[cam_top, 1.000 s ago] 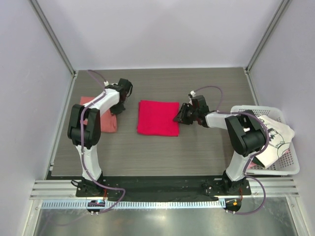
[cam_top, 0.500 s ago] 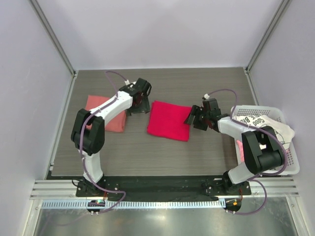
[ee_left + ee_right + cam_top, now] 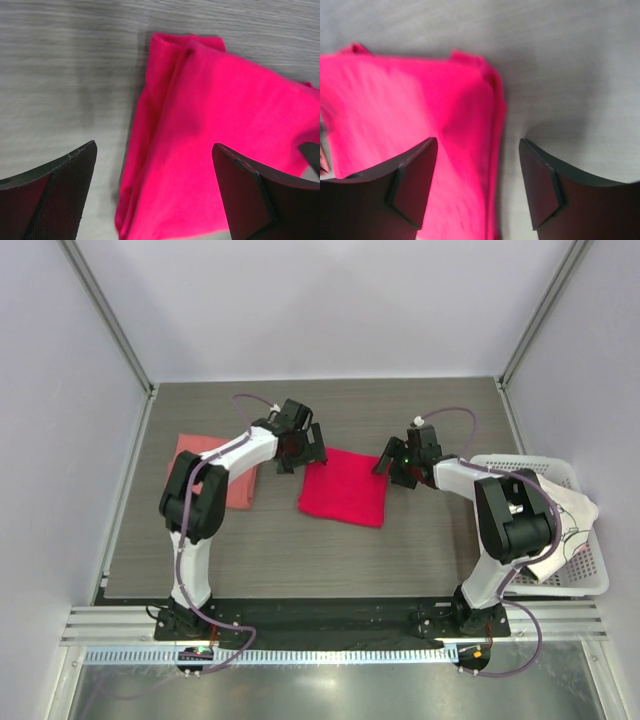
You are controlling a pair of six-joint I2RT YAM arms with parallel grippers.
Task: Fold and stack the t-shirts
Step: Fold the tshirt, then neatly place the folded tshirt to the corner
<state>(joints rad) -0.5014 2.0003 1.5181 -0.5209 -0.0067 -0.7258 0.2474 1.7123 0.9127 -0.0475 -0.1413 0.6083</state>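
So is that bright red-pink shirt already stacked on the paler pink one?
No, the crimson shirt lies folded on the table, apart from the salmon shirt, with bare wood between them.

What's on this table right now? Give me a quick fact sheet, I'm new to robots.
Centre: folded crimson shirt
Left: salmon shirt, lying flat
Right: white printed shirt in a white basket
Left hand: open, over the crimson shirt's left edge
Right hand: open, over its right edge
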